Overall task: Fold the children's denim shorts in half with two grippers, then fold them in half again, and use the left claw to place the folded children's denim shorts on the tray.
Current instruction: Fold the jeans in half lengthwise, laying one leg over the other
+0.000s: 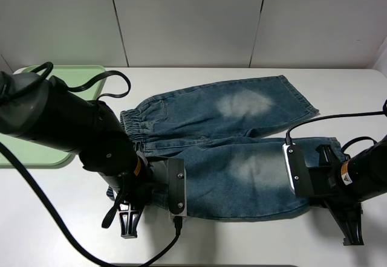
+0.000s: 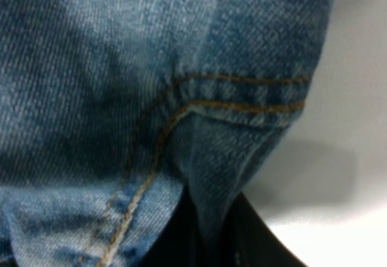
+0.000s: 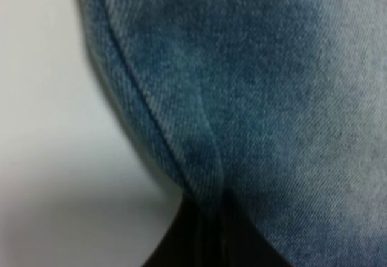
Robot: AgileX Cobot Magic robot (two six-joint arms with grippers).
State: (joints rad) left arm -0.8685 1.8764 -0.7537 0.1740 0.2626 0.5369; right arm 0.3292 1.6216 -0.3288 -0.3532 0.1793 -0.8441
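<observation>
The children's denim shorts (image 1: pixel 230 140) lie spread flat on the white table, waistband to the left, pale faded patches up. My left gripper (image 1: pixel 158 189), on the bulky arm with the orange ring, sits at the near waistband corner. In the left wrist view its jaws (image 2: pixel 202 243) are closed on a fold of stitched denim (image 2: pixel 181 128). My right gripper (image 1: pixel 305 185) sits at the near leg's hem. In the right wrist view its jaws (image 3: pixel 211 237) pinch the denim edge (image 3: pixel 242 98). The pale green tray (image 1: pixel 24 149) lies at the far left, mostly hidden by the left arm.
The white table (image 1: pixel 242 243) runs to a white panelled wall (image 1: pixel 193 19) at the back. Black cables (image 1: pixel 115 86) loop from both arms over the table. The table's near edge lies just below the grippers.
</observation>
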